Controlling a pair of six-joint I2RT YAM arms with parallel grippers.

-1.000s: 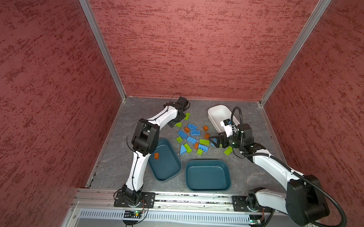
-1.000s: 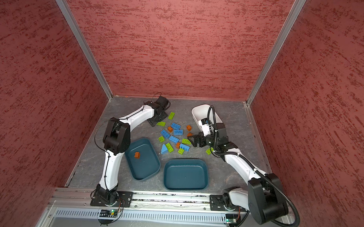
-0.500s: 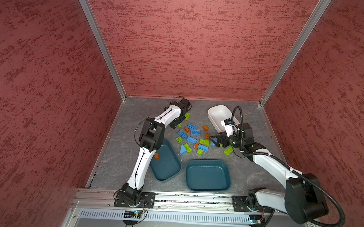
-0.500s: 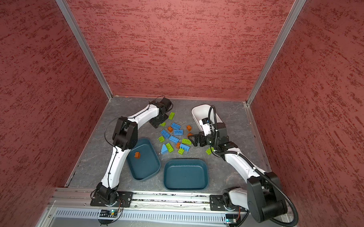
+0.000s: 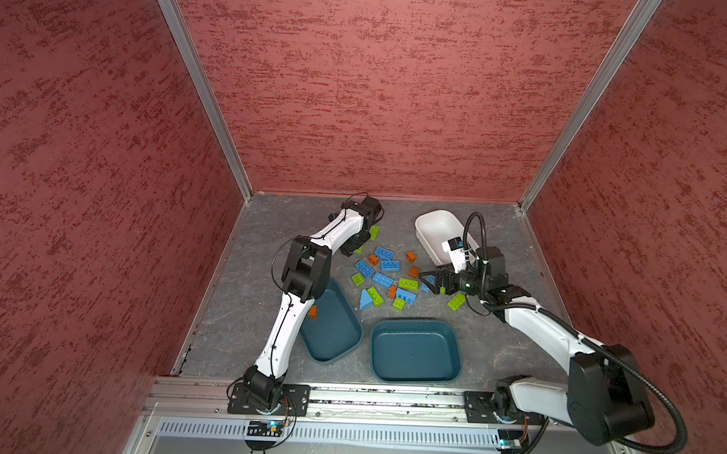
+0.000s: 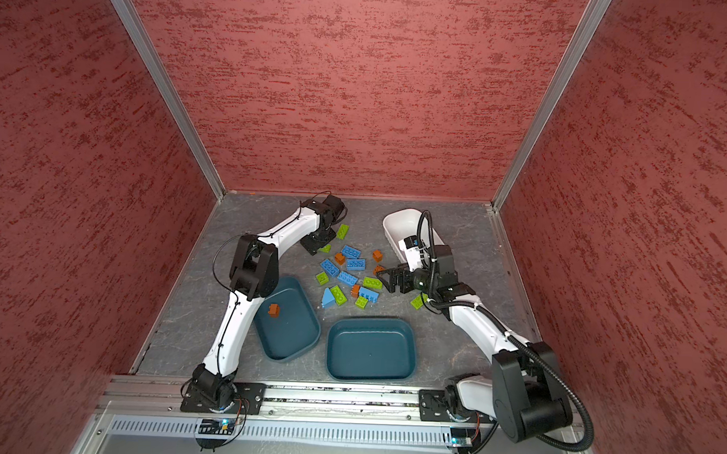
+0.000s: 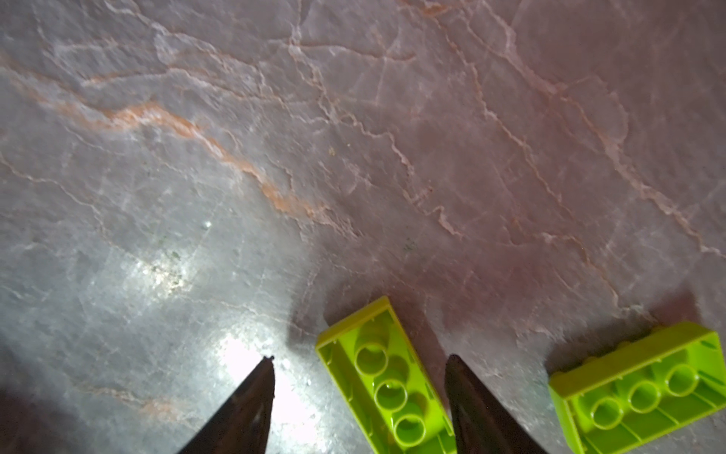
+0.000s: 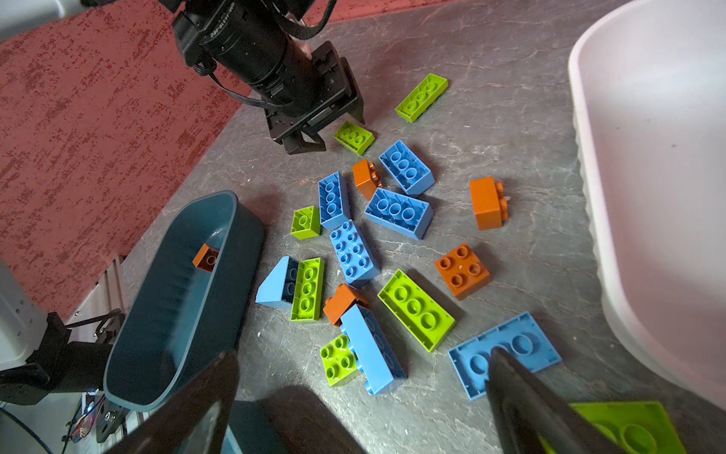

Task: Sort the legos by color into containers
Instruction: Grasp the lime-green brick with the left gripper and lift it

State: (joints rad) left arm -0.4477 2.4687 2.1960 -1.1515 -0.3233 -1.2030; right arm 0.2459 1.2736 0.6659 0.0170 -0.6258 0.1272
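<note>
Lime green, blue and orange-brown legos (image 5: 384,252) lie scattered mid-table in both top views. My left gripper (image 7: 361,358) is open and straddles an upside-down lime brick (image 7: 387,393) at the pile's far left (image 8: 353,137). One fingertip sits close to the brick and the other stands apart from it. A second lime brick (image 7: 636,389) lies beside it. My right gripper (image 8: 363,353) is open above the pile's right edge (image 5: 428,280), with a thin blue lego plate (image 8: 526,342) partly under one finger. One teal container (image 5: 333,331) holds an orange brick (image 5: 313,312).
A second teal container (image 5: 415,350) stands near the front, right of the first one. The white container (image 5: 436,228) stands at the back right, just behind my right wrist. Red walls close in the table on three sides, and a metal rail (image 5: 389,397) runs along the front.
My left gripper's jaws have narrowed around the lime brick, and the left arm's elbow has shifted. The right arm has barely moved.
</note>
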